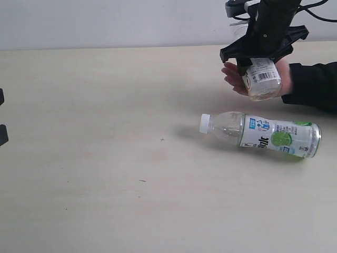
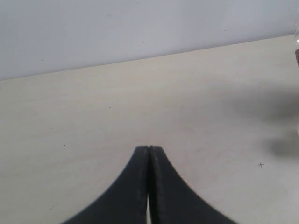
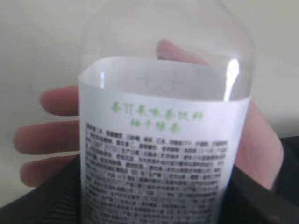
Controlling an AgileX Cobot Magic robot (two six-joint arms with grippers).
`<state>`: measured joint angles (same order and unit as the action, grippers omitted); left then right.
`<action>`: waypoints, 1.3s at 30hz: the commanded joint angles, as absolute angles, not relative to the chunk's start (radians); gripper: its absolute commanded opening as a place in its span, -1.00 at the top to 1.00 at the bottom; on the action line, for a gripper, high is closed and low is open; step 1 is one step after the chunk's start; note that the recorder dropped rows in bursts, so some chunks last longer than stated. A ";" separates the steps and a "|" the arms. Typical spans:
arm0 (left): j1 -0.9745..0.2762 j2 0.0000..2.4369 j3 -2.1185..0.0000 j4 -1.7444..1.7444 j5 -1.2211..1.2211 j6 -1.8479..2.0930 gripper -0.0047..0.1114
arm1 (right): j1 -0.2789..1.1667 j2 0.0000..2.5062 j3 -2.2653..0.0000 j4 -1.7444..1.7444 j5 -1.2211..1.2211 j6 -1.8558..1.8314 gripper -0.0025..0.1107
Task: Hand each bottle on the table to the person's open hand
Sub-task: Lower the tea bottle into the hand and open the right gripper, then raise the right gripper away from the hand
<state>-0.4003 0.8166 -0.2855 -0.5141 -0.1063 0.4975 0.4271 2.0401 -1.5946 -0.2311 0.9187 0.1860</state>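
Note:
My right gripper [image 1: 259, 57] is shut on a clear bottle with a white nutrition-text label [image 1: 261, 78], gripping it from above. The bottle rests against the palm of the person's open hand [image 1: 233, 78]. In the right wrist view the same bottle [image 3: 163, 135] fills the frame between my dark fingers [image 3: 44, 200], and the hand [image 3: 49, 136] spreads behind it. A second bottle [image 1: 263, 135], white-capped with a green-lime label, lies on its side on the table [image 1: 105, 132], nearer than the hand. My left gripper [image 2: 148, 150] is shut on nothing above bare tabletop.
The person's dark sleeve [image 1: 316, 87] reaches in from the right edge. Dark parts of the left arm [image 1: 2, 118] show at the left edge of the exterior view. A pale wall [image 1: 105, 21] runs behind the table's far edge.

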 commanded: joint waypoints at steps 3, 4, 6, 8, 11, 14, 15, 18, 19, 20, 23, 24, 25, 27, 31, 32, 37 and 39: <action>-0.397 0.814 -0.280 -0.509 -0.110 0.493 0.92 | 0.422 2.039 -1.605 -0.263 0.964 0.207 0.79; -0.397 0.814 -0.280 -0.509 -0.110 0.493 0.92 | 0.422 2.039 -1.605 -0.263 0.974 0.205 0.72; -0.397 0.814 -0.280 -0.509 -0.110 0.493 0.92 | 0.422 2.039 -1.605 -0.263 0.986 0.205 0.51; -0.397 0.814 -0.280 -0.509 -0.110 0.493 0.92 | 0.422 2.039 -1.605 -0.263 0.990 0.205 0.25; -0.397 0.814 -0.280 -0.509 -0.110 0.493 0.92 | 0.422 2.039 -1.605 -0.263 0.990 0.205 -0.14; -0.397 0.814 -0.280 -0.509 -0.110 0.493 0.92 | 0.422 2.039 -1.605 -0.263 0.993 0.205 -0.43; -0.397 0.814 -0.280 -0.509 -0.110 0.493 0.92 | 0.422 2.039 -1.605 -0.268 1.000 0.205 -0.49; -0.397 0.814 -0.280 -0.509 -0.110 0.493 0.92 | 0.422 2.037 -1.605 -0.282 1.014 0.205 -0.63; -0.397 0.814 -0.280 -0.509 -0.110 0.493 0.92 | 0.422 2.035 -1.605 -0.287 1.019 0.205 -0.65; -0.397 0.814 -0.280 -0.509 -0.110 0.493 0.92 | 0.422 2.030 -1.605 -0.293 1.024 0.200 -0.67; -0.397 0.814 -0.280 -0.509 -0.110 0.493 0.92 | 0.425 2.012 -1.605 -0.284 1.034 0.162 -0.67; -0.397 0.814 -0.280 -0.509 -0.110 0.493 0.92 | 0.425 2.004 -1.605 -0.272 1.036 0.148 -0.67; -0.397 0.814 -0.280 -0.509 -0.110 0.493 0.92 | 0.428 1.994 -1.605 -0.259 1.036 0.122 -0.67; -0.397 0.814 -0.280 -0.509 -0.110 0.493 0.92 | 0.430 1.964 -1.605 -0.228 1.038 0.081 -0.67; -0.397 0.814 -0.280 -0.509 -0.110 0.493 0.92 | 0.430 1.895 -1.605 -0.096 1.053 -0.065 -0.67; -0.397 0.814 -0.280 -0.509 -0.110 0.493 0.92 | 0.430 1.880 -1.605 -0.061 1.063 -0.103 -0.67; -0.397 0.814 -0.280 -0.509 -0.110 0.493 0.92 | 0.430 1.831 -1.605 0.122 1.141 -0.289 -0.67; -0.397 0.814 -0.280 -0.509 -0.110 0.493 0.92 | 0.430 1.821 -1.601 0.176 1.190 -0.350 -0.67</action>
<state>-0.4003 0.8166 -0.2855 -0.5141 -0.1063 0.4975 0.4289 1.8438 -1.5979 0.0976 1.1307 -0.2516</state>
